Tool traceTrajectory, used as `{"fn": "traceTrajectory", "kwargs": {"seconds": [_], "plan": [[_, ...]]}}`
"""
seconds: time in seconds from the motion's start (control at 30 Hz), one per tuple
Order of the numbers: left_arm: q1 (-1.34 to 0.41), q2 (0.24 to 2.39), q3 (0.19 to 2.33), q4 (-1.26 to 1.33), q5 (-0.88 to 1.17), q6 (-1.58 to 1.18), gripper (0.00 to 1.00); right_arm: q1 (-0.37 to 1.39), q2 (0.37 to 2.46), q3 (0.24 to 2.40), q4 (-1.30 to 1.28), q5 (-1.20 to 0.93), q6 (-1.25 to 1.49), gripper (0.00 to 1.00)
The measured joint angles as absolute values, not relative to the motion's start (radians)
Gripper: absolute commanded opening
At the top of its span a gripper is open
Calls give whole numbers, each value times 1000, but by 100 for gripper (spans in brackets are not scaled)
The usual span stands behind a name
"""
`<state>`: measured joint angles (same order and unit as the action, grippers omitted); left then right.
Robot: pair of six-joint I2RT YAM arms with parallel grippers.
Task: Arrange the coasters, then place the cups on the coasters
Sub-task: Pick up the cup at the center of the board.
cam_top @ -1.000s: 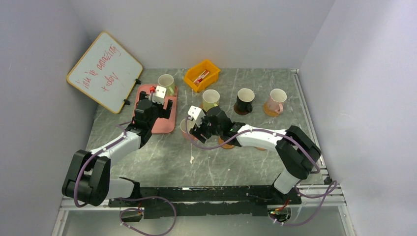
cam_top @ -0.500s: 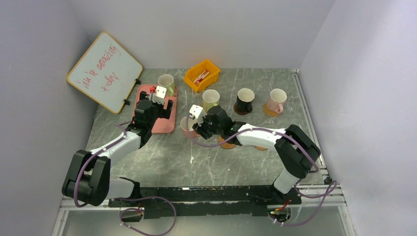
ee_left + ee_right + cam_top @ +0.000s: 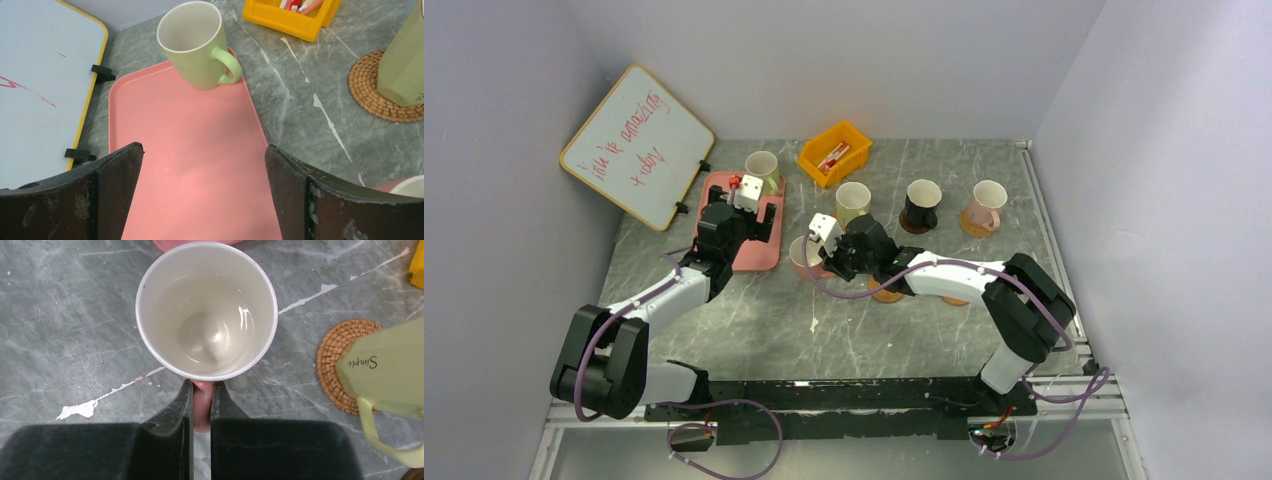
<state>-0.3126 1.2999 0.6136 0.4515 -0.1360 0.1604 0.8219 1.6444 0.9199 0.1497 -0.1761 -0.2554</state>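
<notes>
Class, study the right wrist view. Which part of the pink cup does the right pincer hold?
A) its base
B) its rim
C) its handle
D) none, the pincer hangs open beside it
C: the right pincer is shut on the handle of the pink cup. A strip of pink handle shows squeezed in the narrow slit just below the cup's white rim.
</notes>
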Motion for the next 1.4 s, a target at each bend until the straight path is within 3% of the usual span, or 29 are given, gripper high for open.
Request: {"fn": "traceTrajectory", "kwargs": {"seconds": [0.47, 1.4], "plan": [[-313, 1300, 614, 451, -135, 160, 96, 809, 1635, 917, 149, -193, -250, 0], [-313, 1300, 614, 451, -128, 160, 96, 710, 1354, 855, 114, -292, -221, 0]]}}
